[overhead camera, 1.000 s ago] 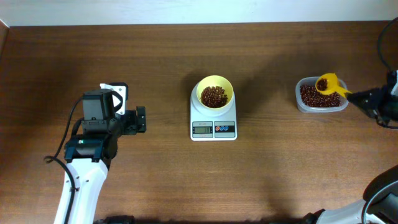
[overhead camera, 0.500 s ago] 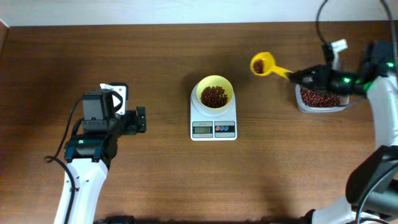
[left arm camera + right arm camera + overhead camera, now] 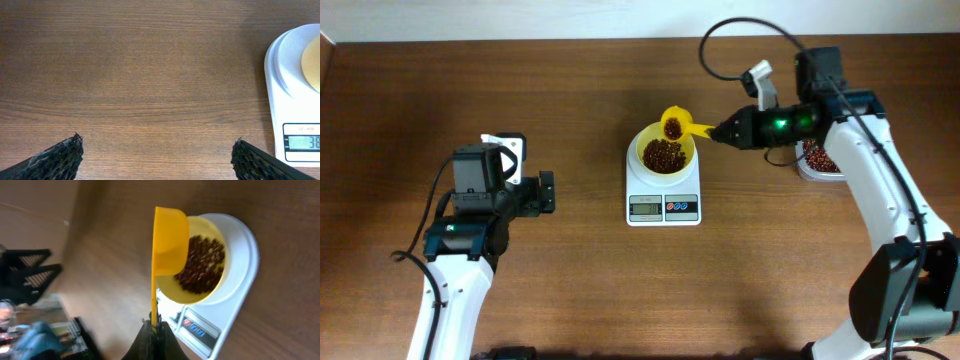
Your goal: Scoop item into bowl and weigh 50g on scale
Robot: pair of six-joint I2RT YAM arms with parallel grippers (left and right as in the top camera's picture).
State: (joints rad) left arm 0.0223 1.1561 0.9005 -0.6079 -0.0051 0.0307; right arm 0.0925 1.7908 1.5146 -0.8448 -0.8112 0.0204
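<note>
The one bench (image 3: 620,290) carried one scale (image 3: 663,205), one bowl (image 3: 639,150), one yellow scoop (image 3: 700,128), one clear tub (image 3: 807,170) and beans (image 3: 665,153) too many to count, beside two hands, the left hand (image 3: 547,192) and the right hand (image 3: 718,131).

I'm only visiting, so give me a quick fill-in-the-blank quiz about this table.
1. The right gripper holds a yellow ___ over the bowl.
2. The bowl of beans sits on the white ___.
3. The left gripper is open and holds ___.
Missing words: scoop; scale; nothing.
</note>
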